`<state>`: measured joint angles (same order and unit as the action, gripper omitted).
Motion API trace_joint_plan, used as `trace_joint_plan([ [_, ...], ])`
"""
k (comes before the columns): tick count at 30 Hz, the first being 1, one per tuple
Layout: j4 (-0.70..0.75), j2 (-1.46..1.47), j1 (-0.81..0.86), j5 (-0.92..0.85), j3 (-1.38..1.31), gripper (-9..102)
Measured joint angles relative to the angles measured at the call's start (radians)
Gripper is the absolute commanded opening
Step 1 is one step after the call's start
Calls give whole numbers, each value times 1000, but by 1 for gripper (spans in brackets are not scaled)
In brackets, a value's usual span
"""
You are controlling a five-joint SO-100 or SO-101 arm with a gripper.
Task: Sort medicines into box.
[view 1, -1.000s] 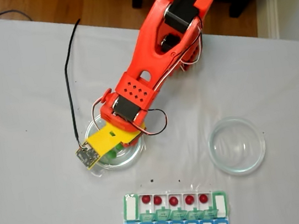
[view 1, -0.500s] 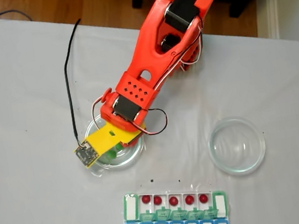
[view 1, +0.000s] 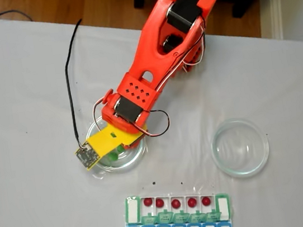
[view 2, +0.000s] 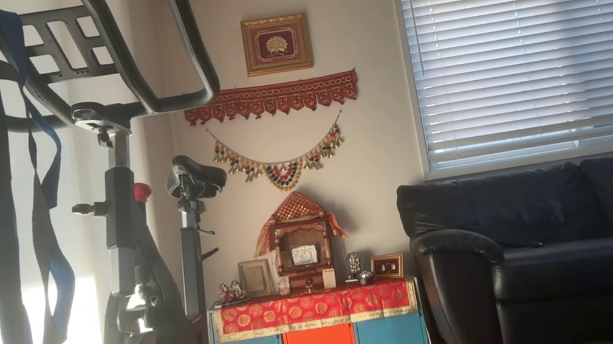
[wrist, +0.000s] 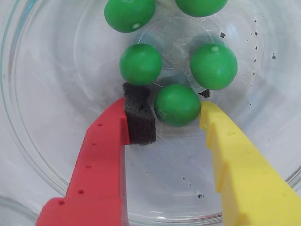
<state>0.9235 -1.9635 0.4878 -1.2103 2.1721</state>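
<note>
Gripper [wrist: 176, 110] down inside the glass dish [wrist: 42, 141], fingers spread apart and straddling one green pill [wrist: 177, 104]: the red finger [wrist: 101, 160] with its black foam pad [wrist: 139, 115] sits just left of the pill in the wrist view, the yellow finger [wrist: 235, 165] just right of it, neither clearly pressing it yet. Four more green pills [wrist: 140, 64] lie in a loose cluster beyond the targeted one, all loose on the dish floor. From the fixed view, the orange arm [view 1: 155, 62] reaches down over that same dish [view 1: 137, 152], nothing noticeably shifted over the last second; arm looks paused at the bottom of its reach, so closing on the pill seems the step in hand. Below the dish, the weekly pill organizer [view 1: 132, 211] has five dark red pills [view 1: 176, 204] already in its green-lidded row, one per open compartment, so the red half of the sorting looks done and the green half not yet begun. A second glass dish [view 1: 240, 147] stands empty to the right, on the white tablecloth [view 1: 36, 220]. Risk as I judge it: round pill on slick glass could squirt out forward as the fingers close.
</note>
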Motion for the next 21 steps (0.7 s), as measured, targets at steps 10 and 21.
trace_joint_plan([
  [10,49,0,11,-11,-52,22],
  [21,74,0,11,-23,-89,21],
])
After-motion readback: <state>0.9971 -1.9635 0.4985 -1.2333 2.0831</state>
